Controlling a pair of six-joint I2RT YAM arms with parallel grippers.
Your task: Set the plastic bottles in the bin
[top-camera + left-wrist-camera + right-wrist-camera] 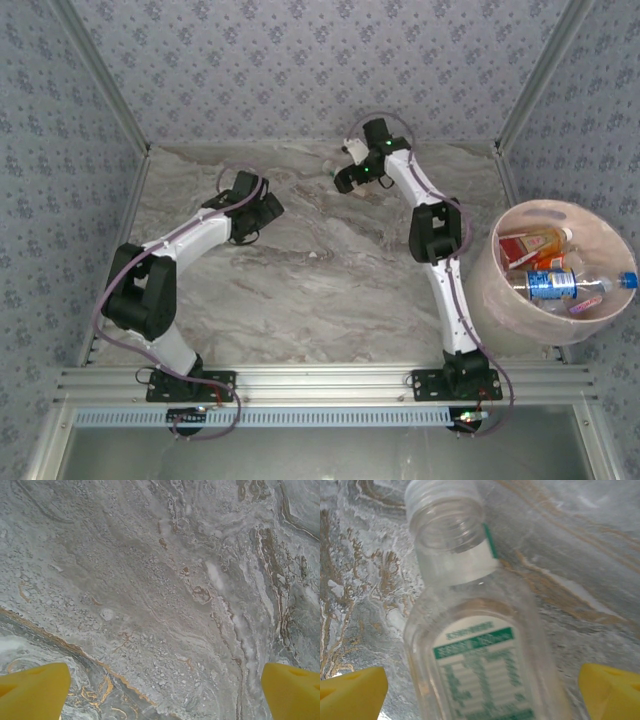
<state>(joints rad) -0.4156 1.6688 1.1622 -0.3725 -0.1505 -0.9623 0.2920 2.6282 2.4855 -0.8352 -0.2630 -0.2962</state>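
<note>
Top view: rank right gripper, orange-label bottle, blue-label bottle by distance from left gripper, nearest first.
From the left gripper:
1. right gripper, up and to its right over the table.
2. orange-label bottle, in the bin, upper part.
3. blue-label bottle, in the bin, lower right.

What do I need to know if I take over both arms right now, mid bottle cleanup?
Left gripper: open, holding nothing, above the marble table.
Right gripper: open, one finger on each side of a clear bottle with a green-and-white label. Neither finger touches it.
Done: several bottles lie in the bin, which stands at the table's right side beside the right arm.
Left to do: close the right gripper on the clear bottle, carry it over the bin and release it.
</note>
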